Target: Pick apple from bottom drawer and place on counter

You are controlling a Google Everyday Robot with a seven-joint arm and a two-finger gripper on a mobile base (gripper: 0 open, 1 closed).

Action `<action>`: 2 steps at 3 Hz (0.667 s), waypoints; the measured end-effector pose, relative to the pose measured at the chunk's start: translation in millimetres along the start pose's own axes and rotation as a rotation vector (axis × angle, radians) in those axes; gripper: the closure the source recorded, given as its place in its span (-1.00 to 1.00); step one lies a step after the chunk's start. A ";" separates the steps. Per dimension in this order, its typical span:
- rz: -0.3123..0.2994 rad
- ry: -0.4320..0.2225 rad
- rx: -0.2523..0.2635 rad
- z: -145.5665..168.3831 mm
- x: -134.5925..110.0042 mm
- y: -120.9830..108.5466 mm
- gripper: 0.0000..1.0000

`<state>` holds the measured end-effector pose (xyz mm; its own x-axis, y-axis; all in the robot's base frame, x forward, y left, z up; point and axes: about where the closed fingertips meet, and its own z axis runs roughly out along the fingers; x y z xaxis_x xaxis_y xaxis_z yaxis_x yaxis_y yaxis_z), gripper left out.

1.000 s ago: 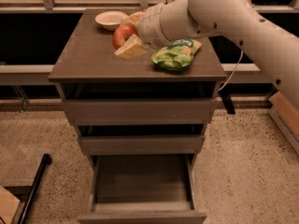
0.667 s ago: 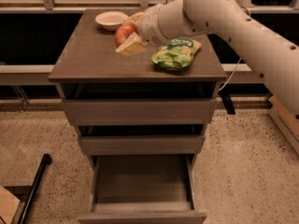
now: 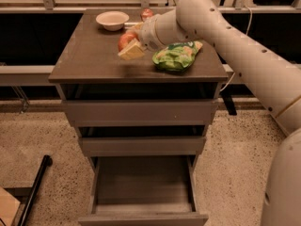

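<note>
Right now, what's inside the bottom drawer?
Bottom drawer: only bare floor shows; its rear under the middle drawer is hidden. The pincer holds the apple above the counter.

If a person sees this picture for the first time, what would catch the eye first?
The large white arm reaching in from the right stands out first; its gripper is over the counter, fingers shut on the apple. Just right of it lies a green bag, and a pale bowl sits near the counter's back edge. Below, the bottom drawer is pulled open, its visible floor bare.
</note>
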<state>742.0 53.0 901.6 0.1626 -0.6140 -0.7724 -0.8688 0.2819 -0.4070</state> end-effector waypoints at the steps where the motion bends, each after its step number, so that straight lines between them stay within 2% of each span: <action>1: 0.027 0.006 -0.010 21.6 18.8 -10.7 0.64; 2: 0.068 -0.005 -0.011 36.2 36.4 -13.6 0.05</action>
<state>776.6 53.5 861.4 0.1055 -0.5898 -0.8006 -0.8829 0.3148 -0.3483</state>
